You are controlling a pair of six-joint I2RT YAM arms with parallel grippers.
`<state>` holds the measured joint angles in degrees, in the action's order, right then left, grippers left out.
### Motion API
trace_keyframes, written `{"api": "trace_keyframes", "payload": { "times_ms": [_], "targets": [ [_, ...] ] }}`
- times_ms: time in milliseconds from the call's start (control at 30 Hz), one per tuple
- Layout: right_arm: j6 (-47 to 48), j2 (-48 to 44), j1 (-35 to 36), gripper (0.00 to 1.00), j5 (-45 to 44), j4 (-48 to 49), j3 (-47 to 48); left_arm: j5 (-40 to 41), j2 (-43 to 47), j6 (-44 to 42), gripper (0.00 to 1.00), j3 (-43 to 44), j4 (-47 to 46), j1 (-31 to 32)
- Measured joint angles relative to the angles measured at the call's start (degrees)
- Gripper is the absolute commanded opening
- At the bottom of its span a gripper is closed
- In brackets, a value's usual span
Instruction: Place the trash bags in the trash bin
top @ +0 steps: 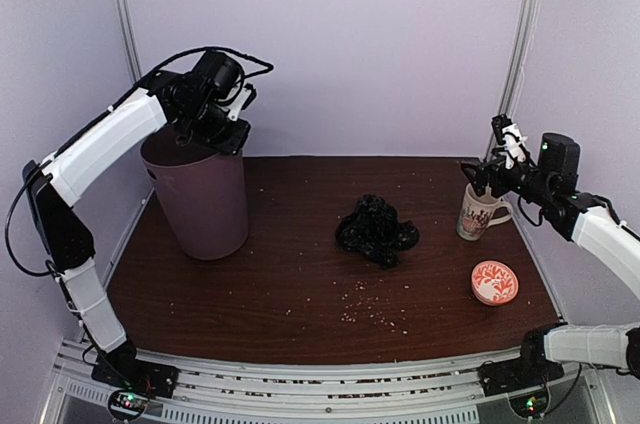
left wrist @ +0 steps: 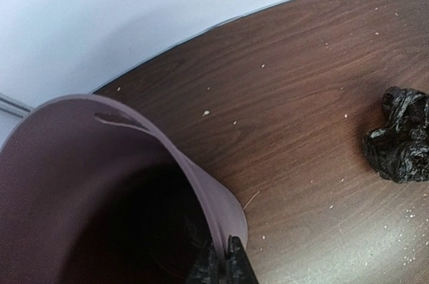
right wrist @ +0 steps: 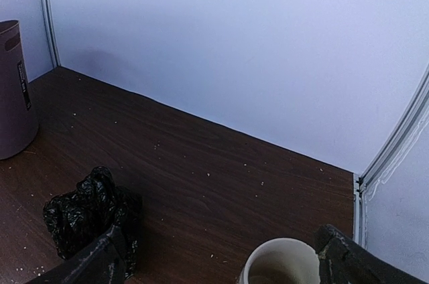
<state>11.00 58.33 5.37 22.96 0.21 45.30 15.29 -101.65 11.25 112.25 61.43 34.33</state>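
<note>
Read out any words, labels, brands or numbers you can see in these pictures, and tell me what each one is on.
No text here can be read.
Dark label strip on the side of the trash bin: pale print, too small and blurred to read.
On the mug: a printed pattern only, no letters to make out.
On the small dish: a red and white pattern, no words.

Soft, even light; sharp, faint shadows
</note>
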Motion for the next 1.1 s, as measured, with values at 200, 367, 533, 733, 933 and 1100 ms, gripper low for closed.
{"api": "trace_keyframes", "payload": {
  "times_ms": [200, 367, 533, 733, 933, 1100],
  "targets": [
    [0.5, 0.9, 0.0, 0.98, 0.2, -0.3, -0.3, -2.9, -4.0, -6.8, 0.0, 1.2, -8.1, 2.3],
    [0.9, 0.9, 0.0, 0.98, 0.2, -0.6, -0.5, -5.4, -9.1, -12.6, 0.0, 4.9, -15.0, 5.9],
    [1.0, 1.1, 0.0, 0.98, 0.2, -0.6, -0.5, -9.5, -11.0, -16.0, 0.0, 5.9, -20.3, 7.7],
    [1.2, 1.3, 0.0, 0.98, 0.3, -0.6, -0.5, -16.2, -12.0, -18.0, 0.0, 6.4, -25.4, 7.9],
    [1.3, 2.1, 0.0, 0.98, 0.4, -0.8, -0.5, -16.9, -15.3, -19.6, 0.07, 8.8, -29.3, 9.1],
    [1.3, 2.3, 0.0, 0.98, 0.5, -0.9, -0.5, -15.8, -18.2, -20.8, 0.21, 12.0, -32.7, 9.5]
  ]
}}
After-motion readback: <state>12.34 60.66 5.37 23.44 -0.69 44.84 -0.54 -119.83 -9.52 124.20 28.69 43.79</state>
